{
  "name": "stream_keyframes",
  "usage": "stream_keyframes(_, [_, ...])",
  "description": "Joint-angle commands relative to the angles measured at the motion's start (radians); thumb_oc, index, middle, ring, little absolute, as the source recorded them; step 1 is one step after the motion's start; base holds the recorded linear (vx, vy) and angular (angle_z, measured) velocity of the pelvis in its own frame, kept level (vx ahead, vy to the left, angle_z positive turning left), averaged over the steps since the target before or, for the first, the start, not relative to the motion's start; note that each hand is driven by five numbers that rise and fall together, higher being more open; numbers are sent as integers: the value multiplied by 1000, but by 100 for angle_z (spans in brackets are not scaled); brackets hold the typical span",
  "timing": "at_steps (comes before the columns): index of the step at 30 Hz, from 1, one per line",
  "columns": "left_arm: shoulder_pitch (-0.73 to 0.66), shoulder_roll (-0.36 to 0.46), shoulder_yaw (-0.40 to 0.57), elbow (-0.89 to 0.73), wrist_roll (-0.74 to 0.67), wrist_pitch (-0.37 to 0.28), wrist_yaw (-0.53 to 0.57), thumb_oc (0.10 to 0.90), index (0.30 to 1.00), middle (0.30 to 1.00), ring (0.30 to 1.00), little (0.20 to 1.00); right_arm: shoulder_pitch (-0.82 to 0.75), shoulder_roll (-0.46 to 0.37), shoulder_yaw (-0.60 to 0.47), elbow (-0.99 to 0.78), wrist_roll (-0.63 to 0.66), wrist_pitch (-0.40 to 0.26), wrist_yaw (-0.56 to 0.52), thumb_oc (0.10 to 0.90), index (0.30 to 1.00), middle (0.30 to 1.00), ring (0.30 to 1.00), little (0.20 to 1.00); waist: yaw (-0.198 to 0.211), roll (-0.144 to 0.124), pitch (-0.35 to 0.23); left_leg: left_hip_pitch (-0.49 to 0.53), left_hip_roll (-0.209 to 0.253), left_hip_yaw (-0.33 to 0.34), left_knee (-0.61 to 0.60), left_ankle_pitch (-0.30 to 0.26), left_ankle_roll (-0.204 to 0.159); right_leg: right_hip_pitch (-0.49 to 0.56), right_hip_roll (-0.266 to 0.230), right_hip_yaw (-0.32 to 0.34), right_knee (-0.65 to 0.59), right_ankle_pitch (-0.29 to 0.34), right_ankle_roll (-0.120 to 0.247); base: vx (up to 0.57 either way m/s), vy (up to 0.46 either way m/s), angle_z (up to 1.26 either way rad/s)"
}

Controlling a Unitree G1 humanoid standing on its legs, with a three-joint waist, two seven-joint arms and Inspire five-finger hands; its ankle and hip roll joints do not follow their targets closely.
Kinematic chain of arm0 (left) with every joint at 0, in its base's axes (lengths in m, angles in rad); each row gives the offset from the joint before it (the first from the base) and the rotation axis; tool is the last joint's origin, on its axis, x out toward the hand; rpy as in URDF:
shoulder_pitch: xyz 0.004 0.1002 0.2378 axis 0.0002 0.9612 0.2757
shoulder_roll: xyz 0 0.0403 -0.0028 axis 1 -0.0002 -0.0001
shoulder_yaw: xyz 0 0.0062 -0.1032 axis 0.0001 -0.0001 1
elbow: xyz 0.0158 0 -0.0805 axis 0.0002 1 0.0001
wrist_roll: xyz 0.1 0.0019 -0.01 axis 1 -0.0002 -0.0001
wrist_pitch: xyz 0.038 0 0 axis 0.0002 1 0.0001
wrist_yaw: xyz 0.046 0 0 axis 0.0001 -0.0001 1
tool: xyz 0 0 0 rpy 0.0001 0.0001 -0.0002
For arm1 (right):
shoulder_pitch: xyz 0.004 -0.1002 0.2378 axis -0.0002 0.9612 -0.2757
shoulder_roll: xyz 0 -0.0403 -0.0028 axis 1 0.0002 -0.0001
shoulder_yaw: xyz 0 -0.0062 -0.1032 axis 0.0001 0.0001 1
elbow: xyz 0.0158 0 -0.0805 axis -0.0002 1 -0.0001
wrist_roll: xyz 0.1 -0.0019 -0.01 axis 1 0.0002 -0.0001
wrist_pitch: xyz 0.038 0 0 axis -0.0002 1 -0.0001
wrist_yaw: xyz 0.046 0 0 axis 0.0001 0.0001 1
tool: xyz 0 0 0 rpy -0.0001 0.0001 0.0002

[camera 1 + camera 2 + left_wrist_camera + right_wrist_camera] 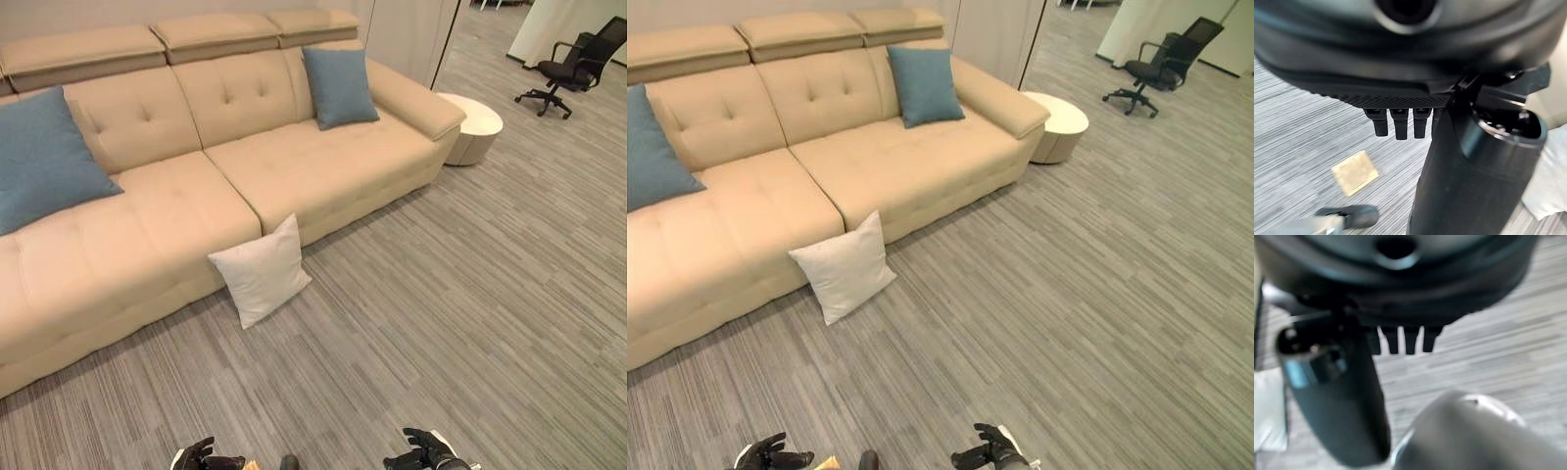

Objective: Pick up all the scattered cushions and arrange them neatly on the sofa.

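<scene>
With fingers slack and holding nothing, the left hand (201, 457) and right hand (423, 452) hang low over the striped floor (470, 294), well short of the white cushion (260, 271) leaning against the beige sofa (294, 166) front, so the approach comes first: step closer, reach down, grasp it

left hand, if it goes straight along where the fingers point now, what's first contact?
Probably bare floor. The left hand hangs low, open and empty, fingers aimed down at the carpet in its wrist view. The white cushion lies well ahead; depth is unclear.
</scene>
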Motion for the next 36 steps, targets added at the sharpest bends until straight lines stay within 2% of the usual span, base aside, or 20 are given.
stream_keyframes(1, [-17, -2, -13, 29, 44, -25, 12, 800, 900, 900, 900, 900, 10, -30, -6, -33, -6, -6, -3, 800, 900, 900, 900, 900, 2, 16, 5, -59, 18, -103, 11, -12, -81, 68, 59, 45, -188, 173, -8, 267, -198, 35])
stream_keyframes(3, [-26, -7, -28, 44, 91, -27, 14, 800, 900, 900, 900, 900, 33, -25, -17, 5, -5, 3, 9, 800, 900, 900, 900, 900, -39, 16, 2, -8, 31, -148, 3, -62, -98, 2, 11, 161, -380, 264, 15, 417, -297, 16])
stream_keyframes(4, [-25, -8, -28, 44, 91, -27, 14, 800, 900, 900, 900, 900, 33, -25, -17, 5, -5, 3, 9, 800, 900, 900, 900, 900, -40, 18, 5, -4, 33, -149, 2, -63, -99, 7, 13, 159, -382, 264, 15, 489, -363, 10])
stream_keyframes(5, [-25, -7, -38, 54, 113, -26, 13, 800, 900, 900, 900, 900, 45, -24, -16, 17, -16, 7, 21, 800, 900, 900, 900, 900, -64, 13, 4, 33, 50, -173, 0, -88, -111, -36, 0, 197, -404, 319, 27, 284, -220, 19])
stream_keyframes(7, [-25, -8, -39, 56, 116, -25, 11, 800, 900, 900, 900, 900, 51, -23, -14, 16, -19, 9, 23, 800, 900, 900, 900, 900, -70, 15, 7, 49, 60, -184, 2, -96, -116, -33, 6, 202, -401, 319, 32, 350, -296, 33])
stream_keyframes(8, [-21, -10, -38, 57, 112, -28, 12, 800, 900, 900, 900, 900, 65, -18, -11, 15, -17, 11, 29, 800, 900, 900, 900, 900, -81, 0, -3, 65, 75, -215, 0, -116, -130, -18, 34, 235, -399, 291, 24, 323, -305, 41])
stream_keyframes(11, [-22, -14, -34, 60, 98, -28, 12, 800, 900, 900, 900, 900, 71, -21, -15, 16, -6, 10, 27, 800, 900, 900, 900, 900, -86, -1, -11, 89, 115, -244, 5, -131, -146, -30, 81, 247, -362, 256, 7, 310, -318, 54])
stream_keyframes(13, [-12, -59, -30, 52, 43, -40, 26, 800, 900, 900, 900, 900, 91, 8, 36, 30, -63, 2, -21, 800, 900, 900, 900, 900, -93, 21, 1, 65, 143, -251, 96, -122, -151, -26, 128, 242, -336, 199, -32, 236, -248, 15])
stream_keyframes(14, [-26, -85, -35, 41, 7, -40, 29, 800, 900, 900, 900, 900, 79, 10, 40, 46, -69, 9, -33, 800, 900, 900, 900, 900, -95, 31, 16, 20, 146, -240, 184, -92, -163, -14, 139, 226, -331, 179, -49, 122, -186, 3])
stream_keyframes(16, [-51, -123, -62, 11, -61, -39, 39, 800, 900, 900, 900, 900, 59, 17, 51, 53, -72, 16, -72, 800, 900, 900, 900, 900, -95, 18, 60, -122, 158, -153, 404, 4, -162, 31, 133, 183, -334, 156, -86, 87, -254, 2])
stream_keyframes(18, [-55, -144, -82, -11, -99, -37, 47, 800, 900, 900, 900, 900, 58, 30, 56, 50, -62, 10, -101, 800, 900, 900, 900, 900, -94, 1, 76, -191, 183, -44, 499, -12, -135, 71, 137, 150, -350, 135, -109, 199, -261, 53])
stream_keyframes(19, [-55, -156, -89, -14, -117, -41, 52, 800, 900, 900, 900, 900, 60, 41, 65, 48, -62, 11, -110, 800, 900, 900, 900, 900, -88, -6, 77, -217, 151, -16, 504, -46, -126, 88, 139, 147, -361, 129, -110, 298, -161, 71])
stream_keyframes(21, [-40, -170, -96, -6, -158, -43, 49, 800, 900, 900, 900, 900, 63, 52, 86, 38, -81, 12, -115, 800, 900, 900, 900, 900, -78, -2, 73, -278, 69, 11, 441, -81, -112, 129, 157, 144, -383, 114, -102, 410, -56, 36])
stream_keyframes(22, [-31, -180, -101, 4, -173, -38, 53, 800, 900, 900, 900, 900, 56, 52, 108, 27, -118, 9, -138, 800, 900, 900, 900, 900, -63, 15, 61, -295, 54, 38, 304, -44, -110, 160, 184, 147, -410, 100, -94, 481, 26, 11])
stream_keyframes(25, [-16, -186, -111, 12, -175, -31, 54, 800, 900, 900, 900, 900, 58, 58, 132, 18, -146, 7, -152, 800, 900, 900, 900, 900, -44, 38, 59, -327, 58, 64, 157, 70, -132, 208, 216, 145, -428, 78, -93, 313, 41, 10])
stream_keyframes(27, [3, -185, -106, 34, -185, -18, 44, 800, 900, 900, 900, 900, 39, 64, 149, 14, -178, 10, -158, 800, 900, 900, 900, 900, 0, 45, 60, -388, 65, 82, 0, 111, -154, 277, 240, 147, -433, 46, -89, 531, 109, 23])
stream_keyframes(30, [7, -185, -96, 44, -187, -16, 39, 800, 900, 900, 900, 900, 39, 68, 155, 16, -183, 11, -162, 800, 900, 900, 900, 900, 8, 42, 62, -387, 56, 66, 0, 112, -155, 288, 242, 145, -430, 40, -87, 299, 78, 11])
stream_keyframes(32, [34, -171, -52, 74, -164, -3, 41, 800, 900, 900, 900, 900, 34, 72, 156, 19, -200, 20, -146, 800, 900, 900, 900, 900, 42, 34, 43, -347, 45, 39, 15, 165, -136, 335, 251, 159, -400, 11, -76, 525, 170, -30])
stream_keyframes(33, [41, -164, -45, 80, -146, 2, 40, 800, 900, 900, 900, 900, 33, 76, 155, 17, -203, 24, -136, 800, 900, 900, 900, 900, 51, 22, 36, -338, 36, 40, 34, 161, -123, 341, 239, 165, -358, 23, -67, 470, 184, -29])
stream_keyframes(36, [41, -135, -15, 72, -126, 8, 20, 800, 900, 900, 900, 900, 35, 71, 145, -1, -214, 23, -95, 800, 900, 900, 900, 900, 57, -5, 12, -269, -1, 53, 48, 114, -82, 282, 179, 143, -113, 190, 17, 394, 191, -39])
